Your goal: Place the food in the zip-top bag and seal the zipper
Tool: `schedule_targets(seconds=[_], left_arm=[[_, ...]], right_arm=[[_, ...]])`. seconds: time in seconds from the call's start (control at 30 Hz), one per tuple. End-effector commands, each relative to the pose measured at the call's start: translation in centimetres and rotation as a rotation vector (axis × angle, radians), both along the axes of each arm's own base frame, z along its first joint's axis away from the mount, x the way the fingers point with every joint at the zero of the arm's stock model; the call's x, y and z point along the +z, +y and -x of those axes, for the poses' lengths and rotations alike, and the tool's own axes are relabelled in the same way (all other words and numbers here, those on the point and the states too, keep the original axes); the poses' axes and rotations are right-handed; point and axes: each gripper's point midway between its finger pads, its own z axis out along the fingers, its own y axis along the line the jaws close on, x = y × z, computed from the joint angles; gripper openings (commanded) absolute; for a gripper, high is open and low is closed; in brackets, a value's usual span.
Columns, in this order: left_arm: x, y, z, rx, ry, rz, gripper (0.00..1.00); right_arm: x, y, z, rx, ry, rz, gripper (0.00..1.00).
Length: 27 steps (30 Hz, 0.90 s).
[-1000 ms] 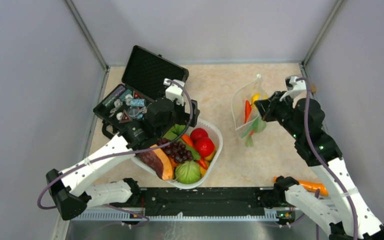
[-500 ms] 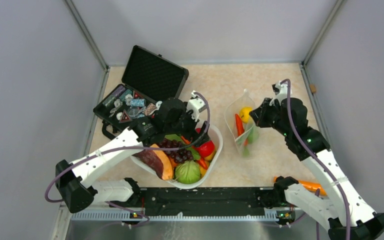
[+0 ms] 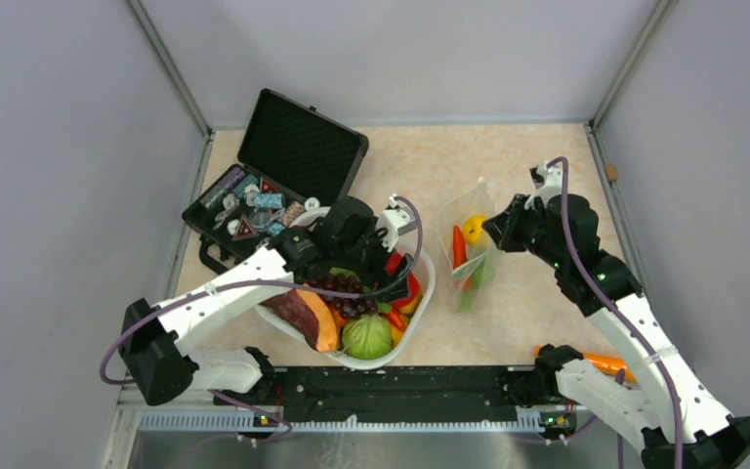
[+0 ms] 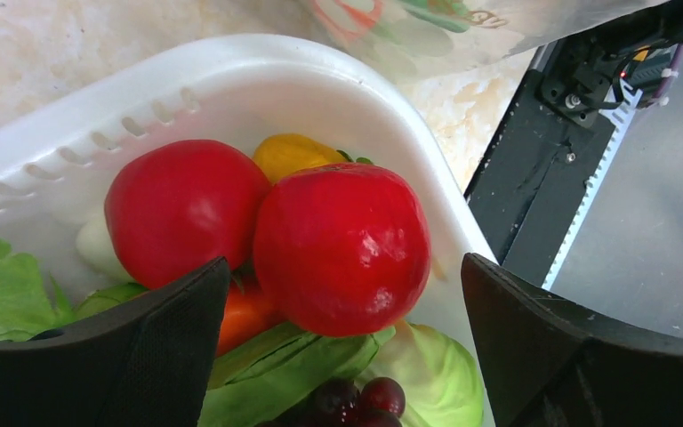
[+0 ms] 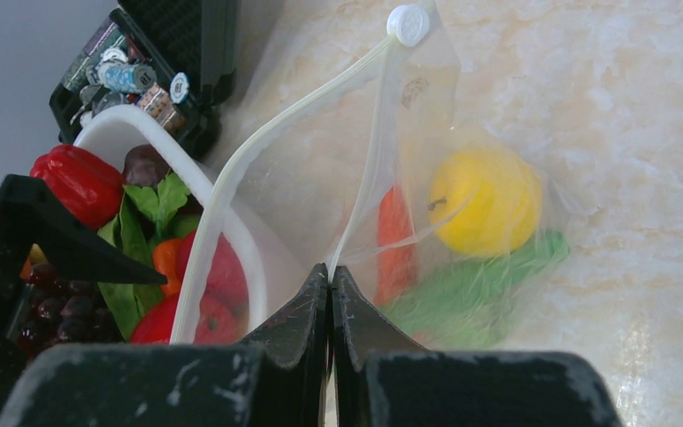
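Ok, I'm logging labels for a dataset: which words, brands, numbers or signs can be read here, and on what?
Nothing here can be read.
Items in the case: printed labels, too small and blurred to read.
Bag: one small brown mark, too blurred to read.

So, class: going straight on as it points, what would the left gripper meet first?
Probably the red tomato nearer the white basket rim, centred ahead of the open left gripper.
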Motion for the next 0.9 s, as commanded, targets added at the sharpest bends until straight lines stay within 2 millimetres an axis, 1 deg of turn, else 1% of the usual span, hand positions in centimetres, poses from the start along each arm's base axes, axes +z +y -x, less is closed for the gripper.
schedule_targets(seconds=[0.0, 0.1, 0.23, 0.43, 0.53, 0.57, 0.6, 0.63, 0.67, 0.77, 0.87], left_arm=[[-0.7, -0.7, 0.3, -0.024, 0.018, -0.013, 0.98], [-1.3, -0.9, 0.2, -0.010, 0.021, -0.034, 0.95], [-2.0, -0.7, 0.0, 0.006, 0.028, -0.073, 0.88], [-2.4, -0.7, -0.2, 0.008, 0.031, -0.100, 0.71], [-2.4, -0.6, -0.6, 0.021, 0.017, -0.112, 0.57], [-2.2, -0.6, -0.7, 0.025, 0.013, -0.113, 0.48], [-2.0, -0.6, -0.8, 0.027, 0.008, -0.108, 0.43], [-1.6, -0.8, -0.8, 0.025, 0.002, -0.097, 0.33], [-1.0, -0.9, -0.9, 0.024, -0.010, -0.075, 0.31], [0.7, -1.5, -1.3, 0.033, -0.074, 0.012, 0.29], [2.9, -1.7, -1.9, 0.071, -0.137, 0.097, 0.27]], right_arm=[[2.1, 0.4, -0.5, 0.005, -0.065, -0.042, 0.00], [2.0, 0.4, -0.5, 0.004, -0.063, -0.046, 0.00], [1.9, 0.5, -0.4, 0.004, -0.059, -0.050, 0.00], [1.9, 0.6, -0.4, 0.010, -0.060, -0.053, 0.00], [1.9, 0.6, -0.4, 0.012, -0.059, -0.054, 0.00], [1.9, 0.6, -0.4, 0.012, -0.057, -0.054, 0.00], [1.9, 0.6, -0.4, 0.011, -0.057, -0.054, 0.00], [1.9, 0.6, -0.3, 0.010, -0.057, -0.054, 0.00], [1.9, 0.6, -0.3, 0.010, -0.058, -0.054, 0.00], [2.0, 0.6, -0.4, 0.010, -0.063, -0.056, 0.00], [2.2, 0.6, -0.4, 0.012, -0.066, -0.055, 0.00]])
